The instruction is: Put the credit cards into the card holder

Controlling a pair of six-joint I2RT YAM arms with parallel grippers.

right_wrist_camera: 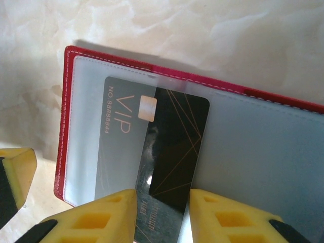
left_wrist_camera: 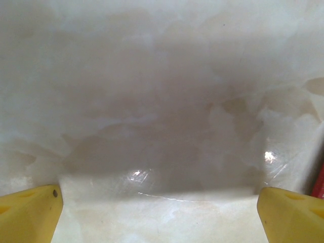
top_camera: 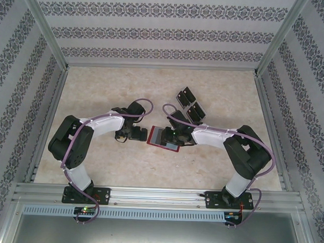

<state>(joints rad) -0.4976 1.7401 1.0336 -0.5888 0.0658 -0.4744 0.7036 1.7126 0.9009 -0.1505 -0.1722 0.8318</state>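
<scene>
thin black vip card (right_wrist_camera: 174, 142), beneath part-open right end effector (right_wrist_camera: 162, 212), is half tucked into red folding wallet (right_wrist_camera: 263, 152); left end effector (left_wrist_camera: 159, 212) is held open; other black cards (top_camera: 189, 104) not yet loaded, 1 o'clock of wallet.

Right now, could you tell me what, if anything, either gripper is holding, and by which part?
The right gripper holds nothing; its fingers are part open over the near end of a black card that lies partly inside the red wallet. The left gripper holds nothing.

Open red wallet (right_wrist_camera: 263, 152) on marble table (right_wrist_camera: 152, 25), black VIP card (right_wrist_camera: 174, 147) half under its clear pocket, right gripper (right_wrist_camera: 162, 205) part open over the card's end at six o'clock.
</scene>
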